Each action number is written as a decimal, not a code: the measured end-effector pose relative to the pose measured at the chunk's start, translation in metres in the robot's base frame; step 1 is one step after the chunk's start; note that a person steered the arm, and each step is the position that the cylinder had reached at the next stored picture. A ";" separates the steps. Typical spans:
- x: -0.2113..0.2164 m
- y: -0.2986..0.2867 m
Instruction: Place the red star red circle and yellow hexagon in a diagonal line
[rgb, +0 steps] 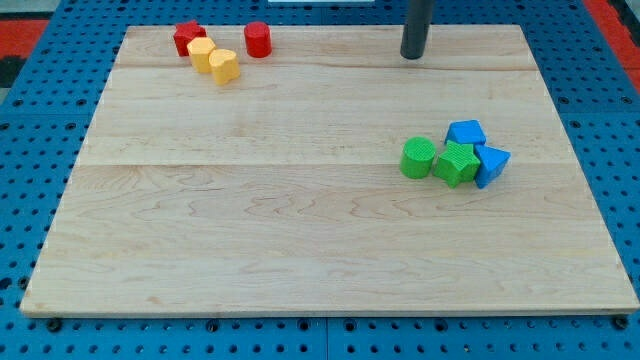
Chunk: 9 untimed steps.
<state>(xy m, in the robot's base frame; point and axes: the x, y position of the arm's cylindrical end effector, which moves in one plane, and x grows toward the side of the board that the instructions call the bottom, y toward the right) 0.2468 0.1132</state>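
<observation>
The red star (187, 37) lies at the view's top left of the wooden board (300, 220). Touching it to the lower right is a yellow hexagon (202, 54), and a second yellow block (224, 66) touches that one; the three form a short diagonal. The red circle (258, 39) stands apart, just right of them. My tip (413, 56) is near the view's top edge, right of centre, far to the right of the red circle and touching no block.
A cluster sits at the view's right middle: a green circle (418, 158), a green star (457, 163), a blue block (466, 133) and a blue triangle-like block (491, 165). A blue pegboard (40, 150) surrounds the board.
</observation>
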 end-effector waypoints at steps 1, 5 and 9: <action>-0.002 -0.036; -0.046 -0.155; -0.001 -0.286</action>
<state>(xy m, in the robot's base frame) 0.2458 -0.1725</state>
